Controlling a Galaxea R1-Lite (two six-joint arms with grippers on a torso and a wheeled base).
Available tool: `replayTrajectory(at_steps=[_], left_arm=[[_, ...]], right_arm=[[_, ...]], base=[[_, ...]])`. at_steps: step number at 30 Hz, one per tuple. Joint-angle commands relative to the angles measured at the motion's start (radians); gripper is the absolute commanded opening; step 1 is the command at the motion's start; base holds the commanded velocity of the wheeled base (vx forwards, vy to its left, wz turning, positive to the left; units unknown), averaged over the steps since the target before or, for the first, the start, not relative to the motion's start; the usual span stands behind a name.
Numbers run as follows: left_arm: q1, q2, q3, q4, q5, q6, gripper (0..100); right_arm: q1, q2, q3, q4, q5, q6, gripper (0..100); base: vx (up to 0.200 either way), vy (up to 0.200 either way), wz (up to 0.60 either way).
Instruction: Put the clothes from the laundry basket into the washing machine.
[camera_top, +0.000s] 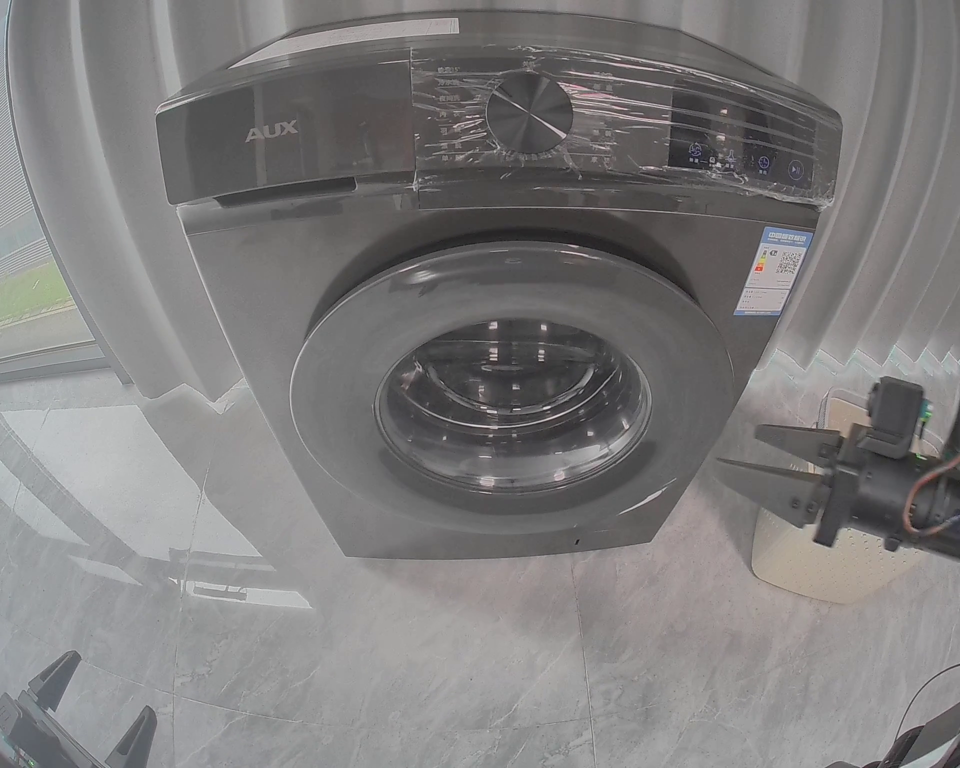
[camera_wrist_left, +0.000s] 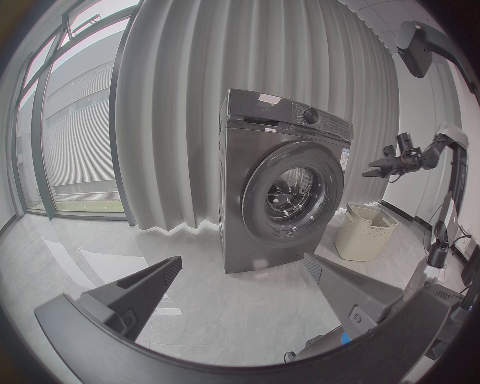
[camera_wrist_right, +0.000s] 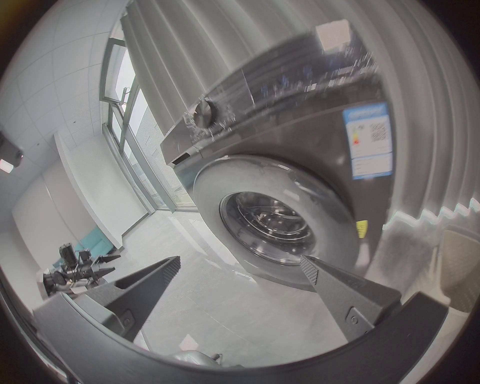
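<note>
A grey front-loading washing machine stands straight ahead with its round glass door closed. The cream perforated laundry basket sits on the floor to its right, partly behind my right arm; no clothes show in it. My right gripper hangs open beside the door's right edge, above the basket, holding nothing. My left gripper is low at the near left, open and holding nothing. From the left wrist view the washing machine, the basket and the right gripper are visible.
Pale pleated curtains hang behind and beside the machine. Glossy grey floor tiles spread out in front. A tall window lies to the left.
</note>
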Motion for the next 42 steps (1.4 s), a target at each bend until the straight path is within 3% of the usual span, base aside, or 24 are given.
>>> replayTrajectory(at_steps=[1,12,16,23,32,37,42], left_arm=[[0.0,0.003,0.018,0.0,-0.001,0.001,100],[0.0,0.003,0.018,0.0,-0.001,-0.002,100],[0.0,0.003,0.018,0.0,-0.001,0.0,100],[0.0,0.003,0.018,0.0,-0.001,0.001,100],[0.0,0.003,0.018,0.0,-0.001,0.001,100],[0.0,0.003,0.018,0.0,-0.001,0.001,100],[0.0,0.003,0.018,0.0,-0.001,0.001,100]], right_arm=[[0.104,0.328,-0.135,-0.113,-0.006,0.086,100],[0.097,0.345,-0.129,-0.17,-0.012,0.093,100],[0.095,0.34,-0.129,-0.187,-0.069,0.092,100],[0.094,0.317,-0.109,-0.234,-0.128,0.09,100],[0.063,0.277,-0.122,-0.245,-0.145,0.087,100],[0.052,0.256,-0.122,-0.245,-0.19,0.084,100],[0.054,0.256,-0.125,-0.245,-0.207,0.083,100]], base=[[0.0,0.0,0.0],[0.127,0.0,0.0],[0.0,0.0,0.0],[0.0,0.0,0.0],[0.0,0.0,0.0],[0.0,0.0,0.0],[0.0,0.0,0.0]])
